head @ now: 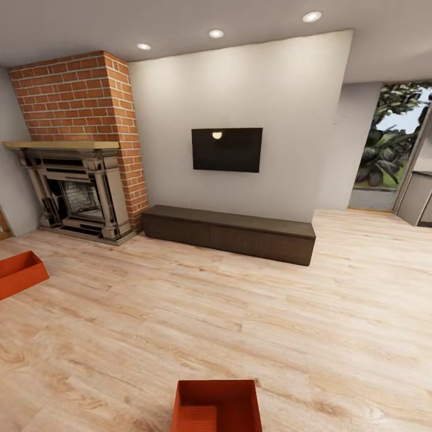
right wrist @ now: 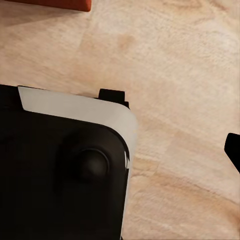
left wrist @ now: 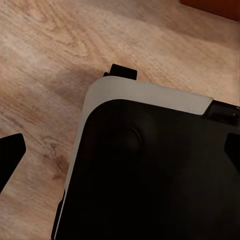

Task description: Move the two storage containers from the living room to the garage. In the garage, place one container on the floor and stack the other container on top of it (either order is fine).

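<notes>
Two red-orange storage containers sit on the light wood-plank floor (head: 252, 312) of the living room. The nearer container (head: 217, 405) lies directly in front of the robot, open top up, its straight smooth walls and bare inside visible. The other container (head: 19, 273) rests well off to the robot's left, partly cut off by the picture's edge.

Both look like rigid, thin-walled boxes, probably light when empty, with slick sides and no handles. The best hold is likely the upper rim, pinching one wall on each of two opposite sides, one tool per side, so the box stays level.

The left tool (left wrist: 120, 145) hangs over the robot's dark base (left wrist: 150, 175); its finger tips (left wrist: 11, 150) show far apart at the picture's two edges, so it stands open with nothing between them. An orange corner lies beyond it. From the right tool only one dark finger tip (right wrist: 233, 149) is visible, so I cannot tell its state.

Behind the containers stand a brick fireplace (head: 78, 180), a long dark low cabinet (head: 231, 233) and a wall-mounted screen (head: 227, 149).
</notes>
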You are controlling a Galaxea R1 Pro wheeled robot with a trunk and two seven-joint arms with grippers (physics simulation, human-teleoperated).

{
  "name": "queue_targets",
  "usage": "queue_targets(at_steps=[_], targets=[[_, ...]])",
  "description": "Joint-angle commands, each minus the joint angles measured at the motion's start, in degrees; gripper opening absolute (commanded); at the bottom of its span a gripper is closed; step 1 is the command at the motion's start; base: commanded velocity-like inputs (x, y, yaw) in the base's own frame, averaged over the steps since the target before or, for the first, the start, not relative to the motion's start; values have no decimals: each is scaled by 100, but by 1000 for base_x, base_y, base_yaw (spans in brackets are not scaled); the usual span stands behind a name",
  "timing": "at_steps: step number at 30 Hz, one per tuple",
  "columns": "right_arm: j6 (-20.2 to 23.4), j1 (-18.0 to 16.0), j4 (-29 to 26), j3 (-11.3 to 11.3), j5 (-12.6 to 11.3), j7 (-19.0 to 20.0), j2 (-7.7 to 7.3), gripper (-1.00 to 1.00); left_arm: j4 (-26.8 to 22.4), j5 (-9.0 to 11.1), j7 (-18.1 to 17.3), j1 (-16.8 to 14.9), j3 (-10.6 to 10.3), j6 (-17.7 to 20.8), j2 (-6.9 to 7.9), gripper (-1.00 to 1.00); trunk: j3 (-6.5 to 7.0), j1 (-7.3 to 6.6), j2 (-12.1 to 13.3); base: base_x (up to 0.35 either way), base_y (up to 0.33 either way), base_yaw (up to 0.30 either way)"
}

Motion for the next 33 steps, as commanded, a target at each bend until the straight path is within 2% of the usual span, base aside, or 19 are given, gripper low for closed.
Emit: queue_targets(at_steps=[1,12,29,33], targets=[[-23,-7,17,34,-37,22,1,100,-15,35,16,0,3,36,-3,100,-6,0,-3,0,0,0],[-8,-7,17,42,-9,26,-5,100,-15,38,16,0,8,39,-11,100,-6,0,-3,0,0,95],[-18,-7,17,34,-6,20,-2,100,-15,35,16,-1,1,34,-19,100,-6,0,-3,0,-1,4],[-18,-7,17,34,-6,20,-1,100,-15,31,16,-1,1,35,-20,100,-6,0,-3,0,-166,0]])
